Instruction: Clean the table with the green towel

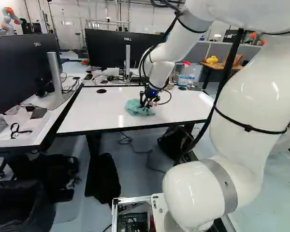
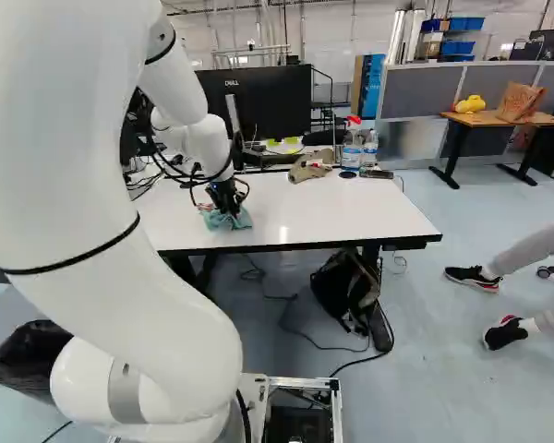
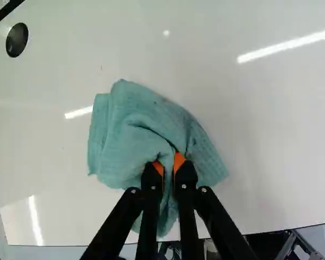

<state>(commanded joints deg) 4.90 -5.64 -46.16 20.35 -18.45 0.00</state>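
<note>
Green towel [image 3: 132,157] lies crumpled on the white table [image 1: 84,113], near its front edge; from the left of the left base view, a monitor [image 1: 19,67] stands on the adjoining desk, so its foot should not hinder the wiping; another monitor [image 1: 108,48] stands behind the table, probably also to leave working room; next comes the towel, its broad folds spread ahead of the claw [image 3: 169,165], which is clenched on a bunched ridge between its orange pads [image 3: 180,160], likely so that the loose cloth can trail and cover more surface; the claw points down, which suits light pressing; farther right, a spray bottle [image 1: 183,75] stands by the far edge, seemingly handy yet outside the nearest strokes.
</note>
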